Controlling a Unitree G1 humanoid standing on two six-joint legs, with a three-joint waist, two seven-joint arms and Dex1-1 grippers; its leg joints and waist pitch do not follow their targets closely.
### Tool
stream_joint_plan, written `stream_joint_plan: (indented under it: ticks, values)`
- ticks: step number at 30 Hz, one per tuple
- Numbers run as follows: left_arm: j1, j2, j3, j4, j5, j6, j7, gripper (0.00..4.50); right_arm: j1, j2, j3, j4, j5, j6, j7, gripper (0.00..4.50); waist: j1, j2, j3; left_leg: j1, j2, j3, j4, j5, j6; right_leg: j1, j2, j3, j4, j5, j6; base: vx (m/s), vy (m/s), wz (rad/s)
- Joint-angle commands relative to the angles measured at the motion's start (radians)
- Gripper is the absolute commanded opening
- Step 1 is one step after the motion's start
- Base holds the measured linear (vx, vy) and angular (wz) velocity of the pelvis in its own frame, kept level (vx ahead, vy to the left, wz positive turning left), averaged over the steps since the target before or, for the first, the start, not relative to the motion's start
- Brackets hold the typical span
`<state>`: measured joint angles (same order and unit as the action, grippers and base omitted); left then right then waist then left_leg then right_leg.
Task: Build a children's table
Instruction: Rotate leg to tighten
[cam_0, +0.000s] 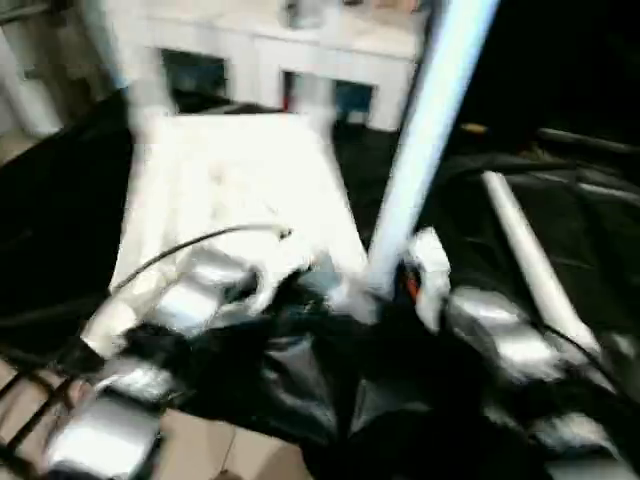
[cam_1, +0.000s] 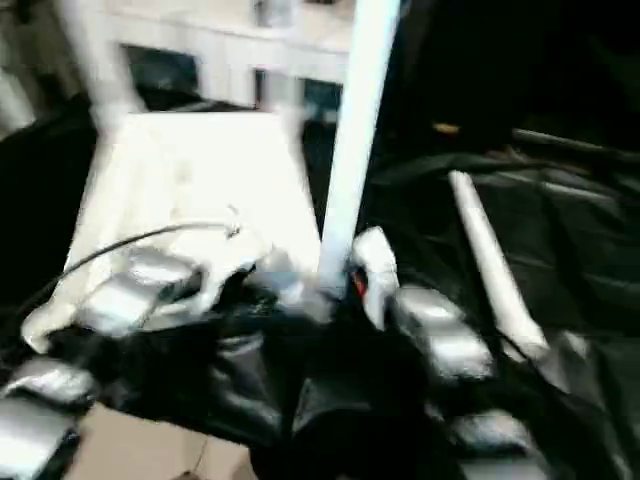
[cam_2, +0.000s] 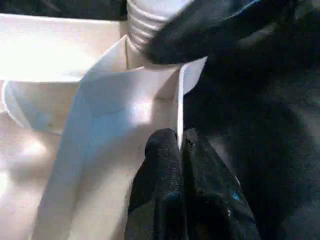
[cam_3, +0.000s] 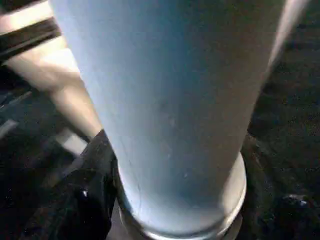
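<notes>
the tabletop (cam_0: 235, 190) lies underside up on the black-draped work table (cam_0: 60, 230), in the centre-left of the head views, with its near right corner toward the robot. a leg (cam_0: 425, 150) stands nearly upright at that near right corner, leaning a little to the upper right of the frame, its threaded end at the corner socket (cam_2: 145, 30) as the left wrist view shows it. whether it is screwed fully home cannot be told. two more legs seem to stand at the far corners, blurred in the upper left and upper centre, and one leg (cam_0: 530, 255) lies loose on the cloth at the right, well apart from the tabletop. the left gripper (cam_2: 180, 145) is pinched closed on a thin rib of the underside just beside the socket, steadying the tabletop. the right gripper (cam_0: 415, 285) sits at the base of the upright leg, which looms close in its wrist view; whether its fingers grip the tube or stand off it cannot be told. by this reckoning the build is well past halfway: this leg to be seated, the loose leg to be fitted, then the table turned upright.
</notes>
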<state>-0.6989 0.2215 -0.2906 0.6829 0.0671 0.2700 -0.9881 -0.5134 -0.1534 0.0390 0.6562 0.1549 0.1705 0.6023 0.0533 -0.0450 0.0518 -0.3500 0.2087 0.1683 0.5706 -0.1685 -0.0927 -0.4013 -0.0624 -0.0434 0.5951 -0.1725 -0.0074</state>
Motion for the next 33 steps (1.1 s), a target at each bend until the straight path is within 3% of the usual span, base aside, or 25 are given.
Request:
stream_joint_plan:
  ticks: [1,4,7,10,12,14,19,24,33]
  values:
    - [-0.039,-0.070,0.024,-0.001,-0.038,0.005,0.078,0.00,-0.001,0.037,-0.019,0.100,-0.018,0.045,-0.155,2.84,-0.001,0.000,-0.055,0.007,0.006,-0.003,-0.064,-0.323,-0.017,0.034,-0.067,0.027,-0.099,-0.521,-0.115,0.000,0.000,0.00]
    - [-0.059,-0.121,0.041,0.022,-0.036,0.017,0.157,0.00,-0.027,0.080,-0.052,0.140,-0.003,0.044,-0.242,2.83,0.001,0.004,-0.058,0.005,0.008,-0.001,-0.064,-0.304,0.000,0.034,-0.063,0.029,-0.095,-0.458,-0.126,0.000,0.000,0.00]
    - [-0.062,-0.157,0.033,0.020,-0.029,0.013,0.164,0.00,-0.059,0.119,-0.067,0.177,0.000,0.005,-0.262,2.83,0.000,0.007,-0.062,-0.001,0.010,0.001,-0.064,-0.279,0.006,0.040,-0.061,0.031,-0.084,-0.354,-0.160,0.000,0.000,0.00]
    - [-0.053,-0.156,0.020,0.009,-0.029,0.010,0.136,0.00,-0.068,0.122,-0.070,0.184,0.006,-0.002,-0.241,3.55,0.002,0.009,-0.064,-0.002,0.010,0.003,-0.063,-0.259,0.018,0.044,-0.060,0.032,-0.076,-0.276,-0.183,0.000,0.000,0.00]
    - [-0.048,-0.148,0.013,0.005,-0.027,0.012,0.128,0.00,-0.073,0.115,-0.062,0.186,-0.002,-0.009,-0.228,3.62,0.004,0.010,-0.065,0.001,0.011,0.006,-0.061,-0.254,0.023,0.043,-0.061,0.033,-0.077,-0.263,-0.192,0.000,0.000,0.00]
    - [-0.036,-0.122,-0.002,-0.003,-0.025,0.002,0.087,0.00,-0.066,0.082,-0.016,0.164,-0.035,-0.038,-0.159,3.85,0.006,0.011,-0.064,0.000,0.011,0.006,-0.062,-0.249,0.025,0.045,-0.060,0.032,-0.075,-0.252,-0.199,0.000,0.000,0.00]
    - [-0.015,-0.086,-0.019,-0.028,-0.027,-0.003,0.010,0.00,-0.044,0.030,0.030,0.111,-0.044,-0.077,0.004,3.85,0.007,0.012,-0.065,-0.003,0.013,0.007,-0.061,-0.224,0.040,0.051,-0.061,0.034,-0.069,-0.189,-0.219,0.000,0.000,0.00]
    - [0.007,-0.017,-0.058,-0.062,-0.023,0.001,-0.110,0.00,0.004,-0.063,0.097,0.023,-0.037,-0.106,0.237,3.85,0.011,0.011,-0.064,-0.001,0.016,0.007,-0.062,-0.235,0.051,0.052,-0.061,0.033,-0.070,-0.198,-0.228,0.000,0.000,0.00]
    - [0.050,0.107,-0.109,-0.147,-0.039,-0.063,-0.349,0.00,0.072,-0.162,0.152,-0.099,0.002,-0.082,0.494,3.85,0.015,0.013,-0.061,0.001,0.020,0.004,-0.067,-0.265,0.044,0.049,-0.062,0.033,-0.072,-0.242,-0.226,0.000,0.000,0.00]
